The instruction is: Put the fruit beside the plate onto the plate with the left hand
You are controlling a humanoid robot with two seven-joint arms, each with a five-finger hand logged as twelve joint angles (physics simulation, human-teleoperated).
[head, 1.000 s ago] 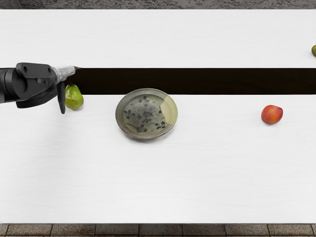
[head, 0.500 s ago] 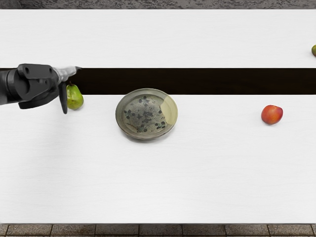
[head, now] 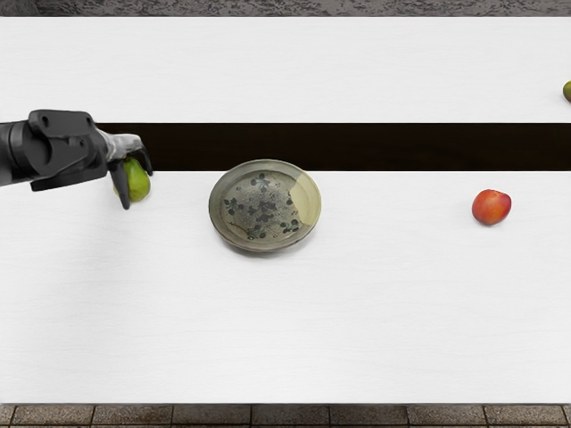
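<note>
On the white table (head: 285, 312) (dark gap (head: 357, 147) behind), left hand (head: 119, 162) cups pear (head: 138, 182).

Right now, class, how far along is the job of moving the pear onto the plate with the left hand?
Done: the left hand is at the pear. In hand: it curls around the pear, which sits on the table left of the plate. Left: lifting it, carrying it across and setting it on the plate, which holds no fruit.
</note>
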